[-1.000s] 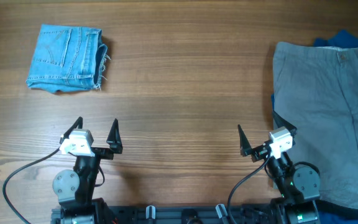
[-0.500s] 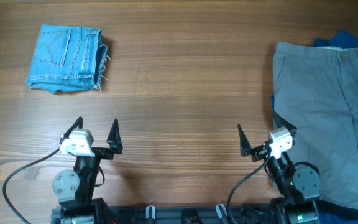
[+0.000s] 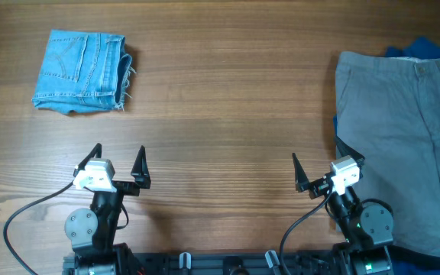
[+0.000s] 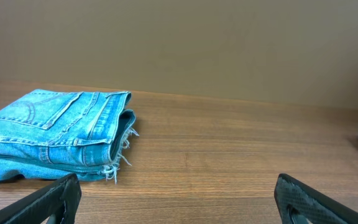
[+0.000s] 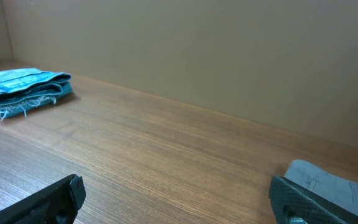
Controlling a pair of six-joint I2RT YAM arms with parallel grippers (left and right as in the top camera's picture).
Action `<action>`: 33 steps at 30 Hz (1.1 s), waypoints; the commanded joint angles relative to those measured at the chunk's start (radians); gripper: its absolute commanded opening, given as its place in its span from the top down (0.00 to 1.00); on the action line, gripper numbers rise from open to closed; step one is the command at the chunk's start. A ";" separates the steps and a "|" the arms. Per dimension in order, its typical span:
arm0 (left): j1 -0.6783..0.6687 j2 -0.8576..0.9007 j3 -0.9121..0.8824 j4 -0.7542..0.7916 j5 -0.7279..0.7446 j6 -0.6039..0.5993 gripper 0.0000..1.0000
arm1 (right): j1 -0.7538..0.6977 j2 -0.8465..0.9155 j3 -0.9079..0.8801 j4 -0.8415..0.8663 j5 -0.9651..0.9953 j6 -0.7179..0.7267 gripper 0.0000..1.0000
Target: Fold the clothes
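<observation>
Now sizing up the next garment: grey shorts (image 3: 403, 137) lying spread flat and unfolded, waistband at the far end, covering a blue garment (image 3: 422, 47) that peeks out at their far edge. Counting the folded denim shorts (image 3: 80, 71), well apart from the grey shorts across the wooden table (image 3: 228, 114), as done. Planning the fold: probably going for the grey shorts' left edge, pinching only the top layer so as not to be dragging the blue garment along, lifting low, carrying that edge across onto the other leg, keeping the seams lined up. Minding the grey shorts' right side, running out of the overhead view. Over to the arms: hovering the right gripper (image 3: 325, 166) just beside the grey shorts' near left corner, jaws spread wide, holding nothing, touching nothing. Parking the left gripper (image 3: 119, 155) well apart from the grey shorts, likewise gaping wide and empty.
</observation>
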State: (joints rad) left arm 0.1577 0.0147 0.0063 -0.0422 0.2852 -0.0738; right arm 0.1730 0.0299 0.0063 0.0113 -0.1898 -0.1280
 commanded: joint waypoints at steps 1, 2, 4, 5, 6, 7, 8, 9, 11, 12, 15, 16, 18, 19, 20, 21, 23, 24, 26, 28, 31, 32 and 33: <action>-0.005 -0.005 0.000 -0.008 0.005 -0.010 0.00 | -0.004 0.000 -0.001 0.003 0.010 -0.003 0.00; -0.005 -0.005 0.000 -0.008 0.005 -0.010 0.00 | -0.004 0.000 -0.001 0.003 0.010 -0.003 0.00; -0.005 -0.005 0.000 -0.008 0.005 -0.010 0.00 | -0.004 0.000 -0.001 0.003 0.010 -0.003 0.00; -0.005 -0.005 0.000 -0.008 0.005 -0.010 0.00 | -0.004 0.000 -0.001 0.003 0.010 -0.003 0.00; -0.005 -0.005 0.000 -0.008 0.005 -0.010 0.00 | -0.004 0.000 -0.001 0.003 0.010 -0.003 0.00; -0.005 -0.005 0.000 0.003 0.005 -0.010 0.00 | -0.004 0.000 -0.001 0.003 0.010 -0.003 0.00; -0.005 -0.005 0.000 0.008 0.005 -0.010 0.00 | -0.004 0.000 -0.001 0.003 0.010 -0.003 0.00; -0.005 -0.005 0.000 0.008 0.005 -0.010 0.01 | -0.004 0.000 -0.001 0.003 0.010 -0.003 0.00; -0.005 -0.005 0.000 0.007 0.005 -0.010 0.00 | -0.004 0.000 -0.001 0.017 0.010 -0.003 0.00; -0.005 -0.005 0.000 0.007 0.006 -0.010 0.00 | -0.004 0.000 -0.001 0.017 0.010 -0.003 0.00; -0.005 -0.005 0.000 0.009 0.007 -0.011 0.00 | -0.004 0.000 -0.001 0.023 0.006 0.002 0.00; -0.005 -0.005 0.000 0.015 0.025 -0.014 0.00 | -0.004 0.000 -0.001 0.027 -0.023 0.013 0.00; -0.005 -0.005 0.000 0.066 0.112 -0.014 0.00 | -0.004 0.000 -0.001 0.070 -0.118 0.097 0.00; -0.005 -0.005 0.000 0.126 0.181 -0.014 0.00 | -0.004 0.000 -0.001 0.105 -0.177 0.156 0.00; -0.005 -0.005 0.001 0.198 0.230 -0.020 0.00 | -0.004 0.000 0.004 0.124 -0.211 0.211 0.00; -0.005 -0.005 0.007 0.246 0.242 -0.053 0.00 | -0.004 0.000 0.016 0.121 -0.211 0.266 0.00; -0.004 -0.004 0.048 0.246 0.241 -0.096 0.00 | -0.004 0.001 0.059 0.090 -0.196 0.334 0.00; -0.004 -0.001 0.077 0.219 0.237 -0.109 0.00 | -0.004 0.006 0.090 0.060 -0.179 0.350 0.00; -0.004 0.030 0.190 0.069 0.142 -0.201 0.00 | -0.004 0.049 0.196 -0.055 -0.139 0.367 0.00; -0.004 0.117 0.314 -0.038 0.103 -0.199 0.00 | -0.004 0.156 0.331 -0.175 -0.122 0.363 0.00; -0.005 0.346 0.527 -0.195 0.103 -0.193 0.00 | -0.004 0.407 0.532 -0.338 -0.121 0.363 0.00; -0.005 0.411 0.586 -0.246 0.103 -0.192 0.00 | -0.004 0.499 0.596 -0.390 -0.121 0.363 0.00; -0.005 0.496 0.664 -0.317 0.103 -0.192 0.00 | -0.004 0.600 0.670 -0.450 -0.121 0.361 0.01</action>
State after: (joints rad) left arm 0.1577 0.3038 0.4843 -0.2386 0.4088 -0.2478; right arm 0.1730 0.4019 0.5152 -0.3435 -0.3313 0.2173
